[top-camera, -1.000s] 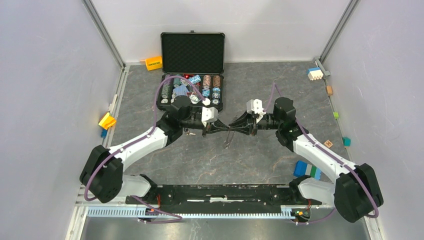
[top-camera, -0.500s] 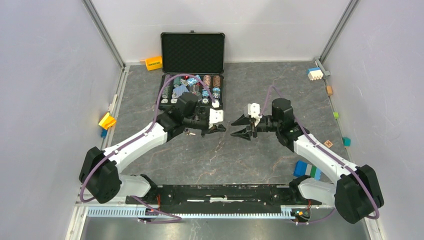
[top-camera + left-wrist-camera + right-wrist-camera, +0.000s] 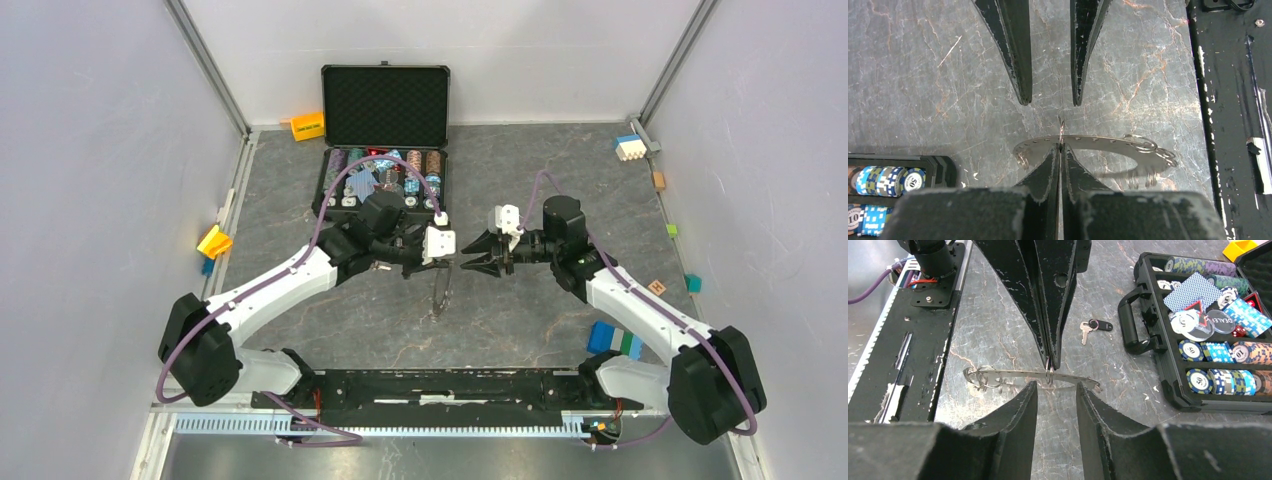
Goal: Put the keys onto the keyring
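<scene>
Now the left hand [image 3: 1060, 149] alone pinches the keyring [image 3: 1098, 141] by its rim, hanging it edge-on above the worktop [image 3: 923, 100], because the right hand [image 3: 1050, 101] has let go and eased back, jaws apart. One loose key [image 3: 1085, 332] lies by the case handle [image 3: 1126, 315], not yet threaded.

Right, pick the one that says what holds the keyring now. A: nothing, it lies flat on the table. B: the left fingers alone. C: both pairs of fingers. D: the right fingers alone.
B: the left fingers are closed on the edge of the keyring, while the right fingers stand open just short of it, not touching.
</scene>
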Tool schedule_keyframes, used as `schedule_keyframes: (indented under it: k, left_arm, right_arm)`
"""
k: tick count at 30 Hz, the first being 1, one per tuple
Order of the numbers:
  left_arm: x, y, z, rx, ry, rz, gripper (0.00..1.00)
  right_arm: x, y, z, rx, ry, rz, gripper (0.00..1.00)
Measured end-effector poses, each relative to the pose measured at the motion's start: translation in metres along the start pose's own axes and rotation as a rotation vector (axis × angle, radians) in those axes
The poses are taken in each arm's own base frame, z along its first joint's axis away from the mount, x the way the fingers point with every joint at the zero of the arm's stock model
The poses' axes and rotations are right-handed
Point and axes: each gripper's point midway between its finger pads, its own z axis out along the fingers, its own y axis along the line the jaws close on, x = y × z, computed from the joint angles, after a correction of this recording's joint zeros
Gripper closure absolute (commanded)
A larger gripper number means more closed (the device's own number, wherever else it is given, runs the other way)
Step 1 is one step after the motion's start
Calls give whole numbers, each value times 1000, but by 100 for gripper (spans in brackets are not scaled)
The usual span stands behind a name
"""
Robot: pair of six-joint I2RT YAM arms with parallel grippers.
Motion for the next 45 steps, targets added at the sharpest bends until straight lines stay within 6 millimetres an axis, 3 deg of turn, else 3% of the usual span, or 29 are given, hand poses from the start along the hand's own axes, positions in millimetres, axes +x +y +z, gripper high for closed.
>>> schedule_keyframes:
  k: [14,22,39,45]
  left_arm:
    - [-8,-8,13,11,-136,-5,98]
    - [-16,-9,13,5,-190,-16,98]
    - [-18,-7,13,-14,-223,-22,98]
    - [-19,-6,13,-21,-231,-29,98]
  right_arm:
    - [-1,6,2,-34,-23,5,65]
    - [0,7,2,-42,-24,-5,73]
    - [6,6,-1,-40,-9,-11,76]
    - [5,5,-3,-37,-11,-10,81]
